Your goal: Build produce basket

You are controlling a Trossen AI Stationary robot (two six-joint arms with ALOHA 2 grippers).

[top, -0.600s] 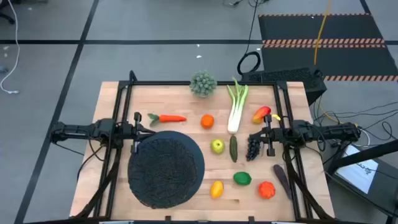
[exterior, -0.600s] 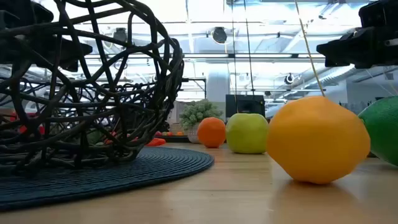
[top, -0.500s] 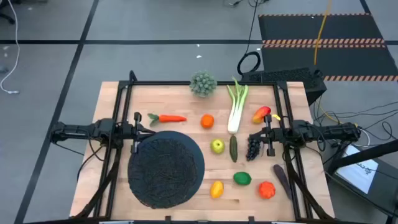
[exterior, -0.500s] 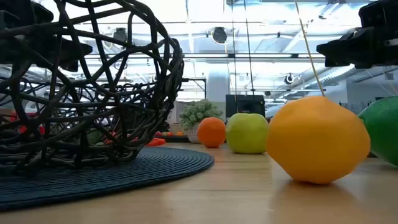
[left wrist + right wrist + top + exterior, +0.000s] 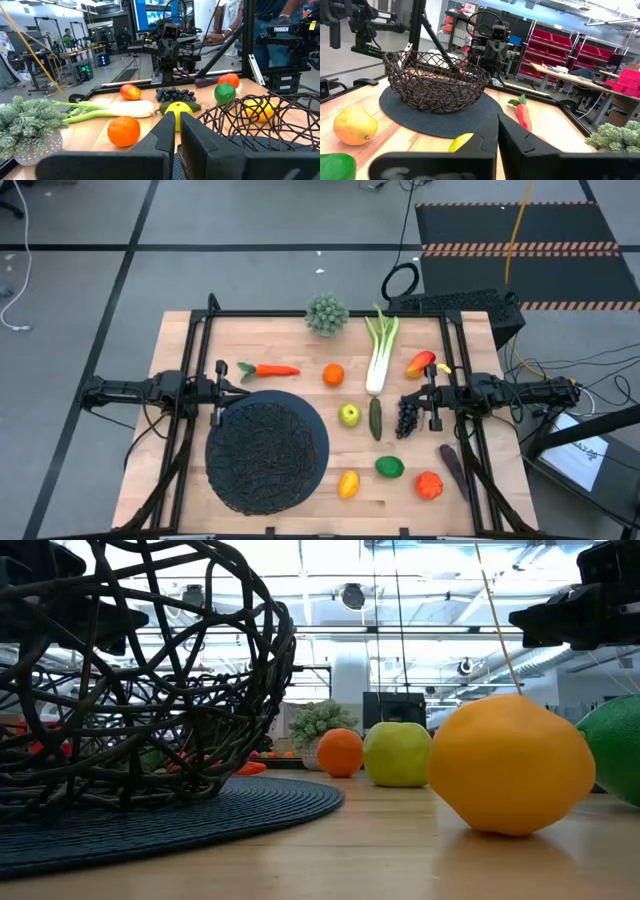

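The black woven basket sits on a dark round mat at the near left; it also shows in the right wrist view. The produce lies loose on the table: carrot, orange, celery, mango, apple, cucumber, grapes, lemon, lime, tomato. My left gripper is shut and empty just beyond the basket's far left rim. My right gripper is shut and empty beside the grapes, on their right.
A spiky grey-green ball plant stands at the far edge. A dark purple long thing lies near the tomato. A black frame rail runs round the table. People stand in the room beyond the table.
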